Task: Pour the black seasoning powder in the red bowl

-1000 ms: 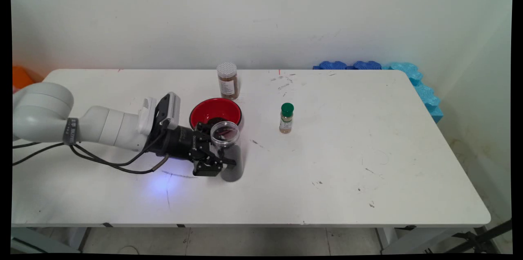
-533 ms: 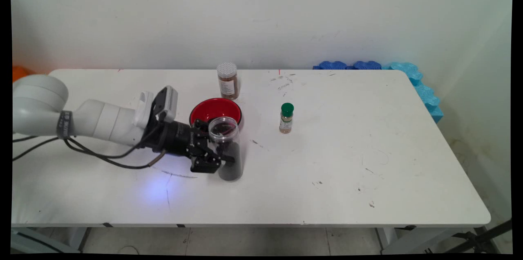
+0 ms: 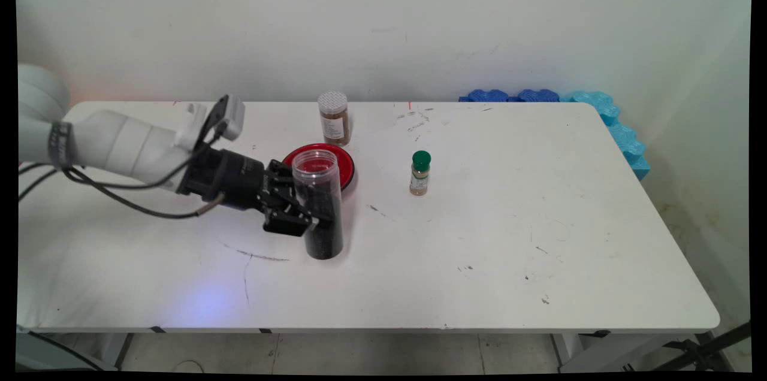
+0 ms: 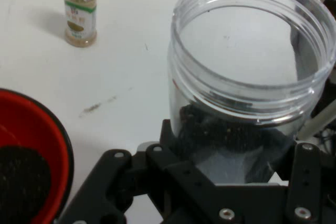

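Main view: red bowl half hidden behind hand-held clear jar

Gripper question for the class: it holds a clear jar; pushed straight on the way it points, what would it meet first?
The gripper with its jar points rightward over bare table; the way looks free, though the green-capped bottle stands nearby.

An open jar stands before a bowl, two spice bottles beyond.

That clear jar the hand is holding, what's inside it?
The open, lidless clear jar holds dark grains filling its lower part; the upper part is empty. The hand grips it at mid-height, and its black linkage covers the jar's base in the hand view.
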`<state>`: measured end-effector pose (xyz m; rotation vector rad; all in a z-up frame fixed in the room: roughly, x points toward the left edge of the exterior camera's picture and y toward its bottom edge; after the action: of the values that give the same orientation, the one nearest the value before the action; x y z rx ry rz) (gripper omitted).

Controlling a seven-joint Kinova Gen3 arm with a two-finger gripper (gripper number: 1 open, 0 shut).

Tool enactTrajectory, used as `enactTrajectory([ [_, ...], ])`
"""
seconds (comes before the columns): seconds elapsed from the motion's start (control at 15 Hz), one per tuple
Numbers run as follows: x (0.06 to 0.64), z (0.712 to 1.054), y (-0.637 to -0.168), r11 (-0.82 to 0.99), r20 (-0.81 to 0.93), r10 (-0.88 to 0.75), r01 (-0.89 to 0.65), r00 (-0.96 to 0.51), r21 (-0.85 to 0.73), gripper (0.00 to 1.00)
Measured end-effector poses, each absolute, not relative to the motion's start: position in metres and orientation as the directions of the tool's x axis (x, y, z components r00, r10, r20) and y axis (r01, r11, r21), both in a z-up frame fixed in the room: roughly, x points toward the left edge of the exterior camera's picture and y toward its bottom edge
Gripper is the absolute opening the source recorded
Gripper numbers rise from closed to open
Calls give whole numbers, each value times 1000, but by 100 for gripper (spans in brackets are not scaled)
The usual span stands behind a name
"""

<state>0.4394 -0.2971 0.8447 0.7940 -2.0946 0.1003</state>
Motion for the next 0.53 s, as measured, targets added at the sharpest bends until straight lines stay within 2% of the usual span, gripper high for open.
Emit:
enactTrajectory([
  [0.53,457,877,-306,683,662,-669,-630,-338,368,0],
])
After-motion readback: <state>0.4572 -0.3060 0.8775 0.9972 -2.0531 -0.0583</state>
